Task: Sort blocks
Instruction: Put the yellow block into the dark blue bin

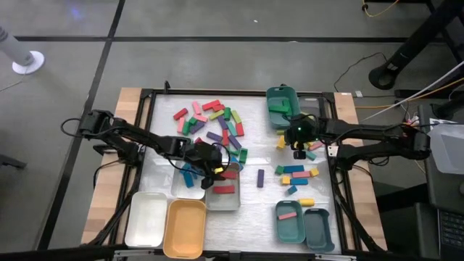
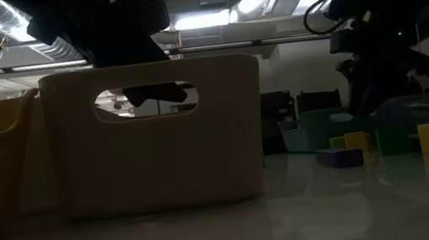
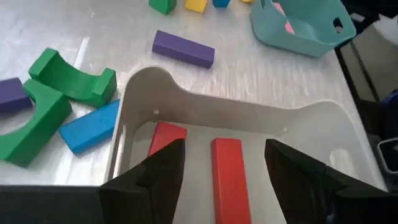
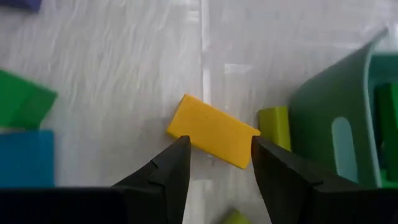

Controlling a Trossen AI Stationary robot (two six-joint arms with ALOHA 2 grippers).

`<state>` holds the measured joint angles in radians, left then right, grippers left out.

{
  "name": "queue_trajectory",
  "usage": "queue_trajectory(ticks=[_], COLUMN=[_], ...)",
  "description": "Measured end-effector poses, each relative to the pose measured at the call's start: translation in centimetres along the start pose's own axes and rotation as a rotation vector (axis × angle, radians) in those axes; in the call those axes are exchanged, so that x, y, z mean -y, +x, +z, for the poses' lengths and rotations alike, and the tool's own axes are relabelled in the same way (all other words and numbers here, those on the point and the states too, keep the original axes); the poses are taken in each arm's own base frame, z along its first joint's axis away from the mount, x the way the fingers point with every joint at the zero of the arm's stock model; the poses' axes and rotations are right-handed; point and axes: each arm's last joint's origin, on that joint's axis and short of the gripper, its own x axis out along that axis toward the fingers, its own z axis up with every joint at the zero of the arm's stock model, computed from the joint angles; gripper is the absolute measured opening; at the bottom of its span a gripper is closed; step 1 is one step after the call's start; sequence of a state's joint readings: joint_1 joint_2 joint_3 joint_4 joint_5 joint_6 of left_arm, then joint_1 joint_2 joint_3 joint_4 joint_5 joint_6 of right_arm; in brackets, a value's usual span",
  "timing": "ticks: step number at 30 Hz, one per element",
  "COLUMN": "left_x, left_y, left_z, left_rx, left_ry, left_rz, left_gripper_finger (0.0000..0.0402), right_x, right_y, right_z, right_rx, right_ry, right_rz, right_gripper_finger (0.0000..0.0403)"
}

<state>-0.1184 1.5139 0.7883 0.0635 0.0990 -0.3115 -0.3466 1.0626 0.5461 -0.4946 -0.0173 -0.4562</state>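
Nearest the front edge of the table we see four trays that neither arm is working: a white tray (image 1: 146, 218) and an orange tray (image 1: 185, 228) on the left, a teal tray (image 1: 290, 221) holding one pink block and a grey-blue tray (image 1: 318, 229) on the right.

Just behind them, the left gripper (image 3: 222, 163) hovers over the grey tray (image 3: 249, 118). Its fingers stand partly open and hold nothing; a red block (image 3: 229, 168) lies in the tray directly between them, with a second red block (image 3: 165, 137) beside it. We judge this the release step of a sort: red goes here, and that block looks delivered. The next move for this arm calls for lifting clear of the tray wall and then choosing another red piece from the loose pile of blocks (image 1: 214, 122) farther back.

Level with that pile, on the right side, the right gripper (image 4: 216, 163) hangs low over a yellow block (image 4: 213, 131) lying flat on the table, beside a lime block (image 4: 274, 126) and the wall of the far teal tray (image 4: 323, 106). Its fingers are partly open, one on each side of the yellow block's near edge, not yet closed on it. We judge this a pick in progress; it calls for a squeeze across the block's short side, keeping clear of the lime neighbour.
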Motion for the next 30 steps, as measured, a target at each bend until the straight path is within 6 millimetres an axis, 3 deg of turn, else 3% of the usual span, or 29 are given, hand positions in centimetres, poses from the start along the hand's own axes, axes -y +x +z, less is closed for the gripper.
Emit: queue_trajectory(ticks=[7,14,21,30], left_x=[0.0,0.0,0.0,0.0], left_y=[0.0,0.0,0.0,0.0], left_z=[0.0,0.0,0.0,0.0], left_rx=[0.002,0.002,0.001,0.0], left_ry=[0.129,0.139,0.137,0.136], left_rz=[0.0,0.0,0.0,0.0], left_gripper_finger=[0.0211,0.0211,0.0211,0.0211], right_x=[0.4,0.7,0.7,0.5], right_y=[-0.6,-1.0,0.4,3.0], right_z=[0.8,1.4,1.3,0.8], right_rx=[0.021,0.036,-0.018,-0.113], right_ry=[-0.269,-0.488,-0.653,-0.679], right_rz=[-0.022,-0.04,0.007,0.102], right_gripper_finger=[0.017,0.017,0.017,0.017])
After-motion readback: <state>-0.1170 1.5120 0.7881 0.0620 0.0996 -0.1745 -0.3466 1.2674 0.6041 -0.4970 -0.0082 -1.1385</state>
